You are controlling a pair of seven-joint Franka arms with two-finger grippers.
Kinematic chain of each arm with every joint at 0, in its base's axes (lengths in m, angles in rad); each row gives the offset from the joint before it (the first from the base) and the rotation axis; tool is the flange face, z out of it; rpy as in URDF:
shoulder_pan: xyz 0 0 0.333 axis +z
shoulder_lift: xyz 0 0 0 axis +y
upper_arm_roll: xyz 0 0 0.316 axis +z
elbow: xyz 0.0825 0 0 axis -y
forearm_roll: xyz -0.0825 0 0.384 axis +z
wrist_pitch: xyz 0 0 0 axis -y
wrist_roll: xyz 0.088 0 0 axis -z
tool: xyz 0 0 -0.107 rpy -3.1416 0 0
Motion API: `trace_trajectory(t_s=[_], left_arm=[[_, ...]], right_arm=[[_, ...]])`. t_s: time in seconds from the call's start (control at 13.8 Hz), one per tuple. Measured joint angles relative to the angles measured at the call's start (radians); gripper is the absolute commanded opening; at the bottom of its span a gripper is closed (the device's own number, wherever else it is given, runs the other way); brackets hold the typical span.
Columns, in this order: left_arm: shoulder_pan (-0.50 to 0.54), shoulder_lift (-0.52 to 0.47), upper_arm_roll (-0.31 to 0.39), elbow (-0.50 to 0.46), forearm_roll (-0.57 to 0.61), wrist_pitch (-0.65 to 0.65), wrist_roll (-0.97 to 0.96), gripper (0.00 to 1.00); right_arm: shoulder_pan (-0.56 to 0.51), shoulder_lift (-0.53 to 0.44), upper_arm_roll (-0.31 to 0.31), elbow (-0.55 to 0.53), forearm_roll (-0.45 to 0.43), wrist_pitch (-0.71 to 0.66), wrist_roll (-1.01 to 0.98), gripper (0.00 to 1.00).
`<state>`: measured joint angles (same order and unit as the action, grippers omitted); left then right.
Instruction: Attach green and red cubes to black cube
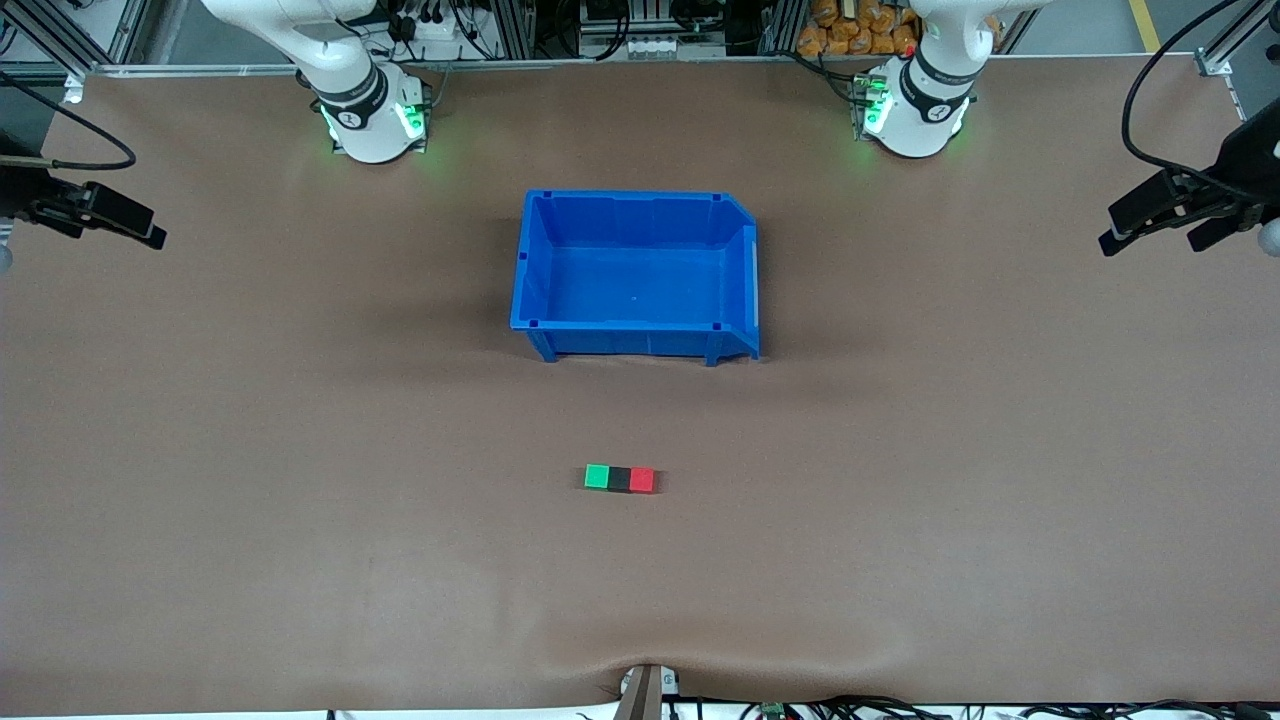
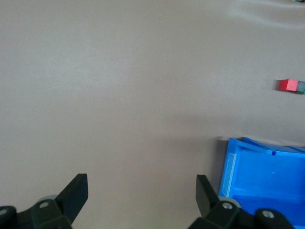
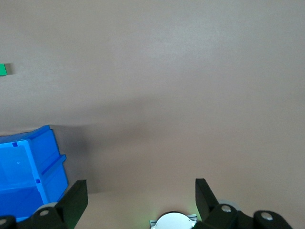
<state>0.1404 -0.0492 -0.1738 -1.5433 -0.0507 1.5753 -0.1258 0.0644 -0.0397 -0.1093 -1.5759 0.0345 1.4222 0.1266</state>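
Observation:
The green cube [image 1: 597, 477], the black cube [image 1: 620, 479] and the red cube [image 1: 642, 480] lie touching in one row on the brown table, black in the middle, nearer the front camera than the blue bin. The left wrist view shows the red cube [image 2: 287, 85] at its edge; the right wrist view shows a sliver of the green cube [image 3: 2, 69]. My left gripper [image 1: 1150, 238] hangs open over the left arm's end of the table, holding nothing. My right gripper [image 1: 112, 232] hangs open over the right arm's end, also holding nothing. Both are well away from the cubes.
An empty blue bin [image 1: 630, 342] stands mid-table, between the arm bases and the cubes; it also shows as the bin [image 2: 267, 171] and the bin [image 3: 24, 167] in the wrist views. The right arm's base [image 3: 172, 221] shows under the right gripper.

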Motion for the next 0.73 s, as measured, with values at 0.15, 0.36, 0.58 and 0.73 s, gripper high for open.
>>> trace_trajectory(t_s=[0.15,0.36,0.58,0.73], left_arm=[[0.000,0.005,0.007,-0.001,0.001,0.000,0.000,1.00],[0.000,0.018,0.009,-0.002,0.001,0.001,0.001,1.00],[0.002,0.024,0.016,-0.003,0.002,0.001,0.016,1.00],[0.003,0.028,0.030,-0.003,0.002,0.001,0.050,1.00]], right_arm=[[0.000,0.000,0.000,-0.001,0.000,0.000,0.000,1.00],[0.000,0.000,0.005,-0.002,-0.006,0.000,0.000,1.00],[0.000,0.000,0.005,-0.003,-0.015,0.000,0.000,1.00],[0.000,0.000,0.003,-0.005,-0.016,-0.001,0.000,1.00]])
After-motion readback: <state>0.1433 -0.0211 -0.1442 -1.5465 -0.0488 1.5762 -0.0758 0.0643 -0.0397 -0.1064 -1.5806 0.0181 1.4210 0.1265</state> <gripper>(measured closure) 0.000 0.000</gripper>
